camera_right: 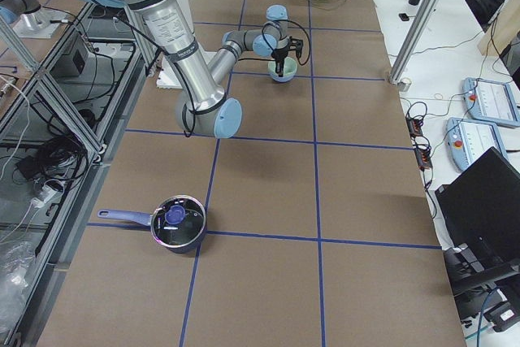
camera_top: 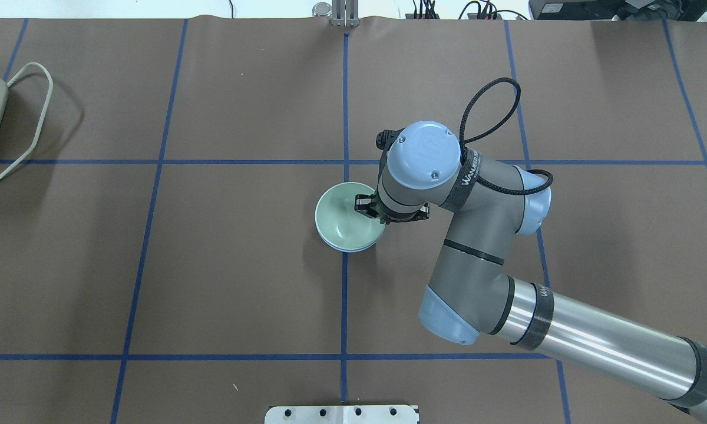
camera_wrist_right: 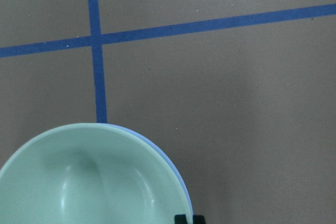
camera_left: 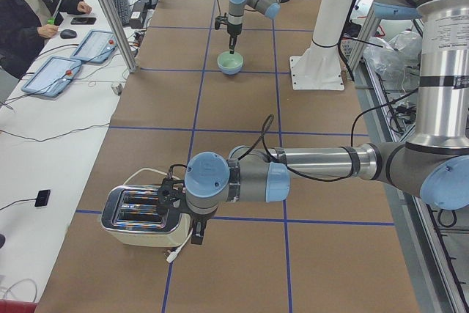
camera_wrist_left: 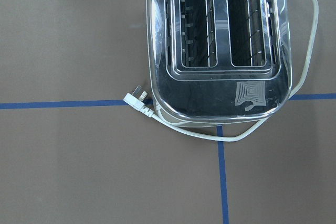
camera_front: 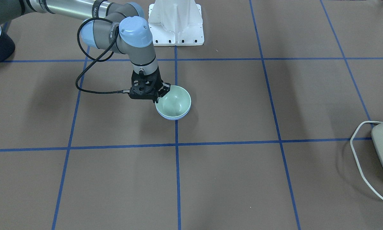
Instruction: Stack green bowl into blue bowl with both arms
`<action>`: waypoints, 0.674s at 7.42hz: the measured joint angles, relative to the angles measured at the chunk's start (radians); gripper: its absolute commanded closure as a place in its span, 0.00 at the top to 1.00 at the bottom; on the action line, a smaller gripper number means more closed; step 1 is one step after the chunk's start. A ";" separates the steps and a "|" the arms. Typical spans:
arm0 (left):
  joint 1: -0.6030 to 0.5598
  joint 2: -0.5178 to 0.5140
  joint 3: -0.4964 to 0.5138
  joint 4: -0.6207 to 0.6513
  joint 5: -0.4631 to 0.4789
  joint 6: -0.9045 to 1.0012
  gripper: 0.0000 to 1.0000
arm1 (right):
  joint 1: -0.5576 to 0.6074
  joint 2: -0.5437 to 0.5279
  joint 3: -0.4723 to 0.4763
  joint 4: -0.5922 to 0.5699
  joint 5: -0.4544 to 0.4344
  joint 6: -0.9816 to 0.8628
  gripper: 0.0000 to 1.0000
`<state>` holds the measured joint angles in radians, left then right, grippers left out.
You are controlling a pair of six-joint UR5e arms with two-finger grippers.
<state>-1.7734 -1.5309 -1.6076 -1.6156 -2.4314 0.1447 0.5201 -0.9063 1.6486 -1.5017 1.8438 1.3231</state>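
The pale green bowl (camera_front: pixel 175 102) sits nested inside the blue bowl (camera_front: pixel 174 118) near the table's middle, on a blue tape line. Only the blue rim shows under it, as in the overhead view (camera_top: pixel 347 249). My right gripper (camera_front: pixel 159 98) points down at the bowls' rim on the robot's right and straddles it. In the right wrist view its fingertips (camera_wrist_right: pixel 181 219) sit close together on the green bowl's (camera_wrist_right: pixel 89 182) rim, so it looks shut there. My left gripper (camera_left: pixel 199 216) hangs over a toaster far from the bowls; I cannot tell whether it is open or shut.
A chrome toaster (camera_wrist_left: pixel 220 40) with a loose white cord and plug (camera_wrist_left: pixel 137 98) lies under my left wrist at the table's left end. A dark pot (camera_right: pixel 175 223) stands at the right end. The white pedestal (camera_front: pixel 175 22) is behind the bowls. An operator (camera_left: pixel 29 5) sits at a side desk.
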 measured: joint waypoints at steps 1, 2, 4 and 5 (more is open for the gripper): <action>0.000 0.000 0.000 -0.001 0.000 0.000 0.98 | 0.000 -0.001 0.001 0.000 0.000 0.000 0.34; 0.001 0.000 0.000 -0.001 0.000 0.000 0.98 | 0.000 -0.001 0.000 0.001 0.000 0.000 0.99; 0.003 0.000 0.001 0.000 0.000 -0.001 0.98 | 0.003 0.000 0.006 0.002 -0.008 -0.001 1.00; 0.004 0.000 0.001 0.001 0.000 -0.001 0.98 | 0.018 0.000 0.021 0.000 -0.006 -0.011 1.00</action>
<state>-1.7694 -1.5309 -1.6062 -1.6150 -2.4314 0.1442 0.5376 -0.9066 1.6691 -1.5015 1.8383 1.3124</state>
